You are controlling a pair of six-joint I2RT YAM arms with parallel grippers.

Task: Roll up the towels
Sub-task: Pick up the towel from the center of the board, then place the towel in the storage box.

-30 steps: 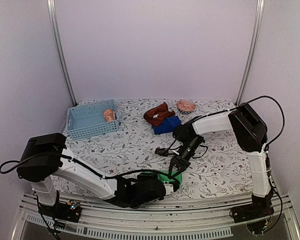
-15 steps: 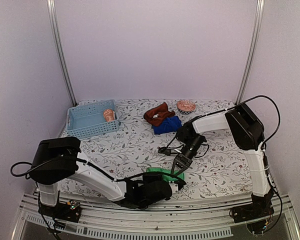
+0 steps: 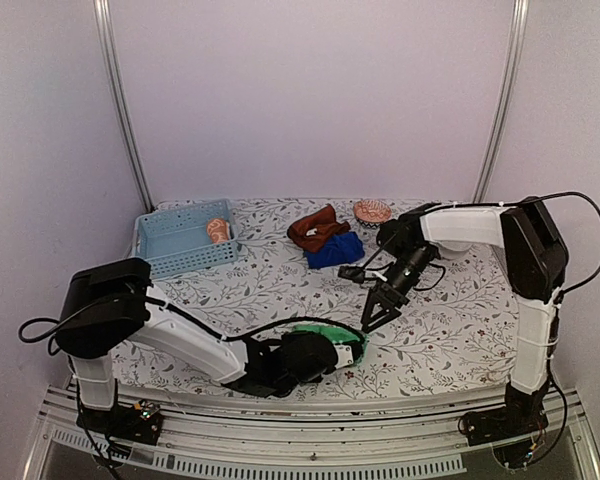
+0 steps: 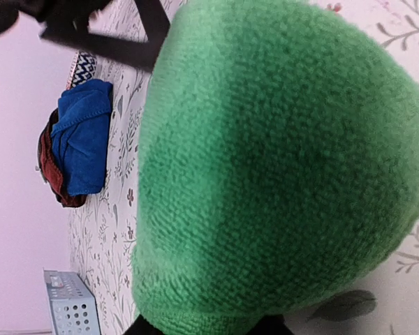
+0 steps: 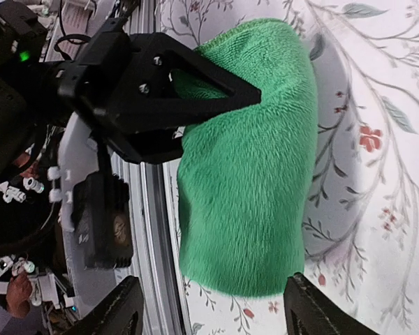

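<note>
One floral tablecloth (image 3: 280, 285) (lilac walls (image 3: 310, 100) around) — left jaws clench the green towel (image 5: 248, 174), right jaws gape.

Green towel (image 3: 330, 329) on floral table (image 3: 270, 290)

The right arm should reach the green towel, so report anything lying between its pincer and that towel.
Nothing visible does: only bare floral tablecloth lies between the open right pincer and the soft green towel. The left pincer straddles the towel's near side, out of that path.
</note>
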